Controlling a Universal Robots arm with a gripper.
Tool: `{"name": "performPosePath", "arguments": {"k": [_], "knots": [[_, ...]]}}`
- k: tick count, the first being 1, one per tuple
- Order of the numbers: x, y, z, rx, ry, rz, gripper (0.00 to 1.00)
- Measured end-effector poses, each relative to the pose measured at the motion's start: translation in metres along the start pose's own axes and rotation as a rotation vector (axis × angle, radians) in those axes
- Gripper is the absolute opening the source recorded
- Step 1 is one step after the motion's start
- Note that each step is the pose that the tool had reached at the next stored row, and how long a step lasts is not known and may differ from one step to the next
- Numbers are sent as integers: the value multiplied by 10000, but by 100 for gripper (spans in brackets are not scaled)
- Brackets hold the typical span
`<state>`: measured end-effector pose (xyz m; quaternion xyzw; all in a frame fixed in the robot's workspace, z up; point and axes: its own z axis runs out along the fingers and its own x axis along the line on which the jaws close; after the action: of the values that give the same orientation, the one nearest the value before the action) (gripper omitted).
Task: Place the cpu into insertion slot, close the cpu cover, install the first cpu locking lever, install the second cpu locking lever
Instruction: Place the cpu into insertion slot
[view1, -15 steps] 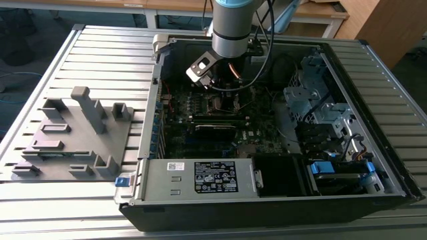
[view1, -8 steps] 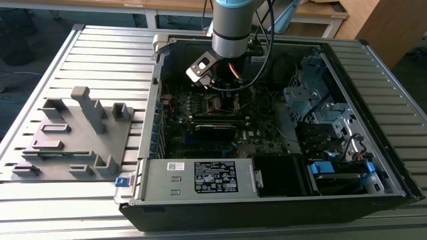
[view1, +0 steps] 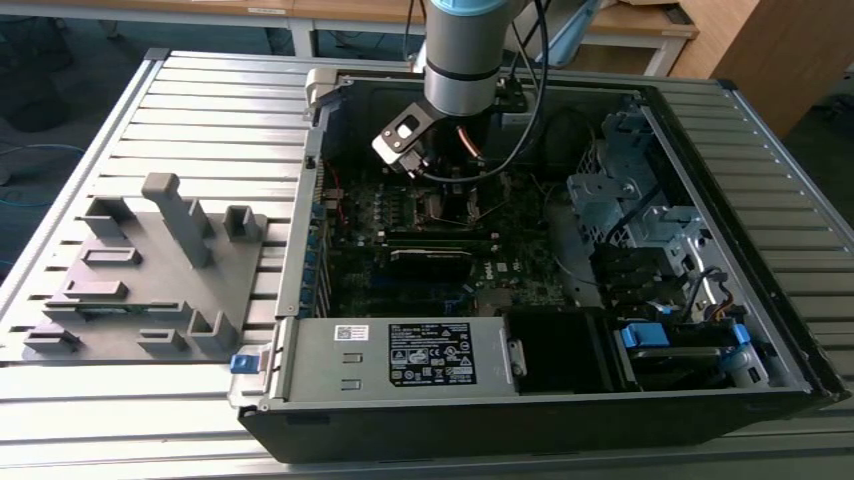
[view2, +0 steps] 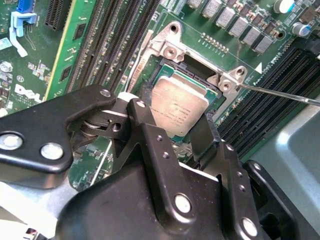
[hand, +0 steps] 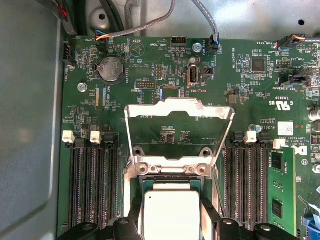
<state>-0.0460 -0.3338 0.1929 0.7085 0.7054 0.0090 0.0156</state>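
Fingers (view2: 150, 140) seemingly clenched on cpu (view2: 177, 107) over insertion slot (view2: 192, 75) (cpu cover (hand: 180, 106) raised), case (view1: 534, 425) on slatted table (view1: 200, 100).

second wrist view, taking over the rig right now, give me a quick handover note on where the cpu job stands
Gripper: low over the motherboard, fingers against opposite edges of the cpu, shut on it.
Cpu: lying in the insertion slot; whether it is fully seated is unclear.
Cpu cover: flipped open, off the socket.
Done: cpu brought to the slot.
Not yet done: cover closed, both levers latched; one locking lever sticks out unlatched.
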Motion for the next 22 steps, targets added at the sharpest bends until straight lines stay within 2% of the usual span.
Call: {"name": "performPosePath", "arguments": {"k": [22], "knots": [[2,0,32,-10,11,0,55]]}}
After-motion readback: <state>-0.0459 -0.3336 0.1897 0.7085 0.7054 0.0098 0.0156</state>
